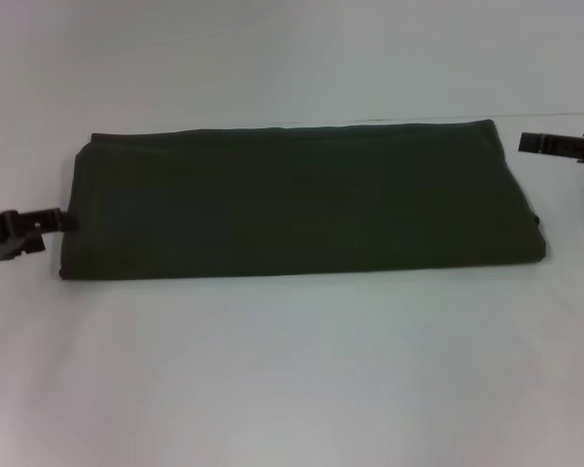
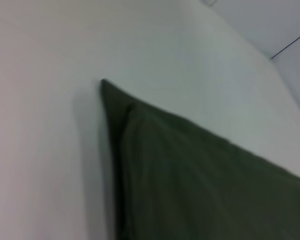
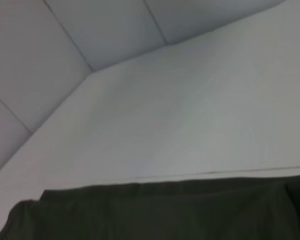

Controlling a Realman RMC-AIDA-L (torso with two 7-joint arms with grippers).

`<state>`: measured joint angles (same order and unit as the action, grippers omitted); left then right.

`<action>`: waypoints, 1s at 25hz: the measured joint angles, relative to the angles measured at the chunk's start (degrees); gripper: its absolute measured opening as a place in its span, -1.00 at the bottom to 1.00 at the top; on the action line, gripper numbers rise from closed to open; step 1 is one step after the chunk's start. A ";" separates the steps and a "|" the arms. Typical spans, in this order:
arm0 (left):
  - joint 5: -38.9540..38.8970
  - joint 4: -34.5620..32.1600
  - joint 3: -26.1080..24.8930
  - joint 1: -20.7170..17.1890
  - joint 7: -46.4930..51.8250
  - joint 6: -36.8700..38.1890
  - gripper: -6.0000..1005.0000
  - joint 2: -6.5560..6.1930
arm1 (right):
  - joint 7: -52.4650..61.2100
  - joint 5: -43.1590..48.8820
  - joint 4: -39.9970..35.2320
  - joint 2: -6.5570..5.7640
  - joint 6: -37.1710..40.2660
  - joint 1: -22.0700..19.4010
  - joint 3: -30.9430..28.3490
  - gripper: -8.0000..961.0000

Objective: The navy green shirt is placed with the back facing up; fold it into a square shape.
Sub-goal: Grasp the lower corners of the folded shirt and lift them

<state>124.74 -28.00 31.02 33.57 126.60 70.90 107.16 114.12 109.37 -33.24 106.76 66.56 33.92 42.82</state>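
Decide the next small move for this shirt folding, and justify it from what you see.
Probably the left tool should grip the short edge it hovers above: the navy green shirt lies as a long flat rectangle, not a square, so one end must fold across. The right tool hangs clear of the cloth.

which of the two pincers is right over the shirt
The left pincer: its tip hovers above the navy green shirt's left edge. The right pincer is a gap clear of the far right corner.

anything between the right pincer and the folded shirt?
Nothing: in the head view only bare white table separates the right pincer from the dark olive-green folded cloth shirt.
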 joint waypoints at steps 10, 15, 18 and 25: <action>0.16 0.09 4.17 0.68 1.53 -3.21 0.61 0.80 | 6.05 6.36 0.09 -0.18 0.02 1.80 -0.01 0.64; 0.16 0.00 5.09 0.90 0.36 -4.40 0.60 0.89 | 9.02 12.11 1.10 -0.07 -0.07 2.98 -0.39 0.64; 0.16 0.05 7.07 1.19 -0.48 -6.20 0.60 1.10 | 9.02 12.35 1.31 0.09 -0.09 2.99 -0.47 0.64; 0.45 0.20 9.69 1.63 -0.18 -9.33 0.60 1.72 | 9.08 12.36 1.36 0.11 -0.08 2.61 -0.47 0.64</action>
<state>125.19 -27.79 40.71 35.20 126.42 61.58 108.88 123.20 121.74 -31.88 106.87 66.47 36.53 42.35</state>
